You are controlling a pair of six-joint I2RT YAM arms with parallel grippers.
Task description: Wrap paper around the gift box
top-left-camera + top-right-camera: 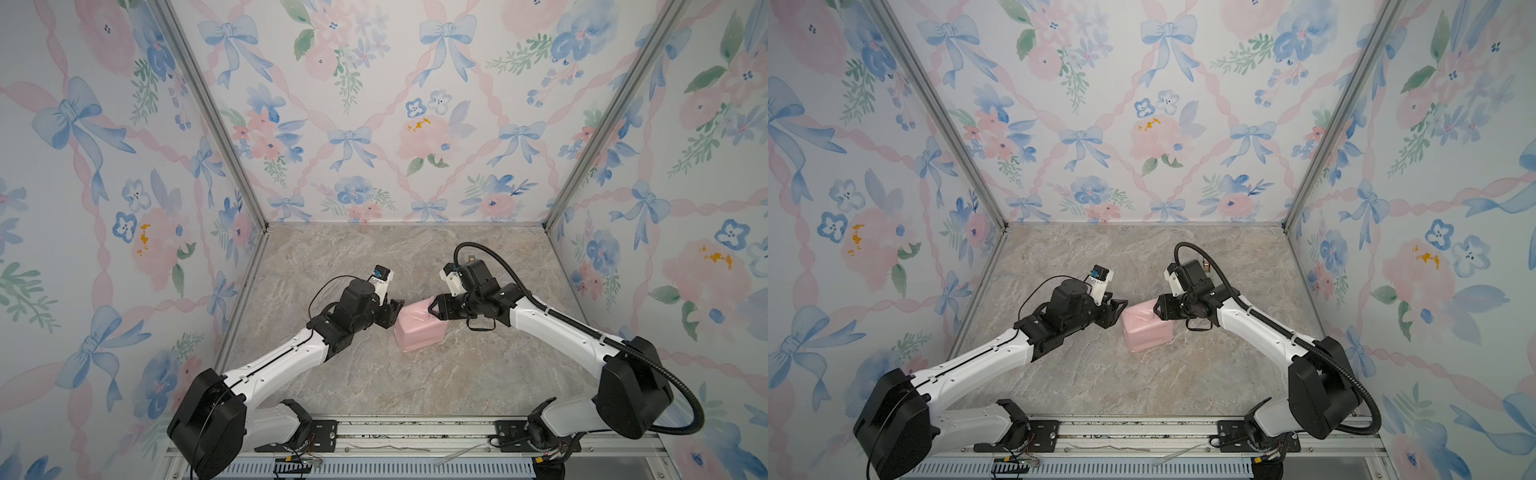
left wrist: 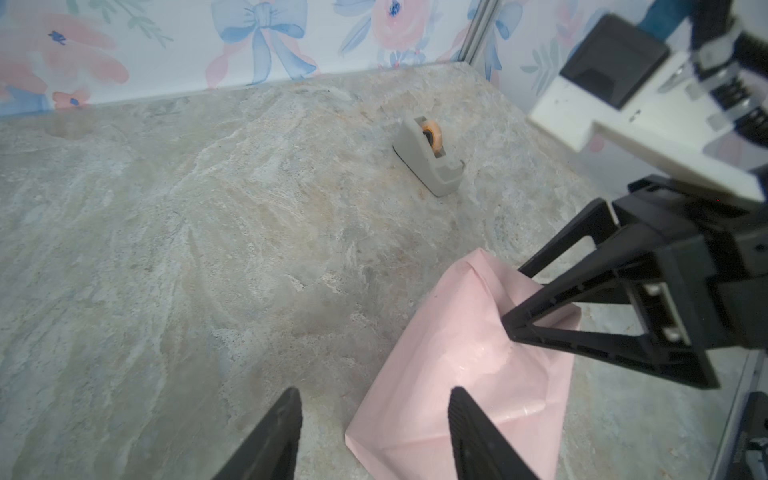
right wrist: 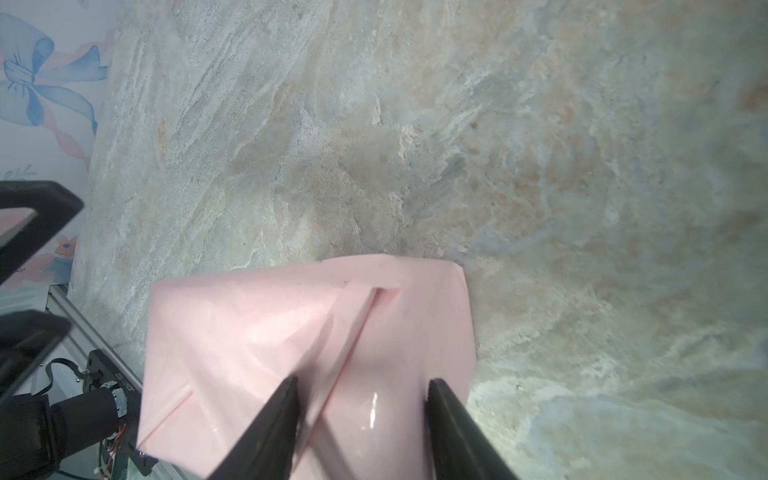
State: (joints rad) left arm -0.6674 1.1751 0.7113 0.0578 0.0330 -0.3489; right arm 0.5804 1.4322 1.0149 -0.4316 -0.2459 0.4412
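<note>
Two claws work here: the left claw [image 1: 397,314] gapes empty just beside the paper [image 1: 417,337], which hides the box in the middle of the table [image 1: 374,374]. The right claw [image 1: 432,309] straddles a fold on the paper's top right end, jaws half apart; whether they pinch I cannot tell. Best the left braces its side while the right presses that fold flat, gently.

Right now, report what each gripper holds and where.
Left gripper: nothing, jaws open. Right gripper: jaws straddle a top corner of the folded paper; a firm grip cannot be told.
</note>
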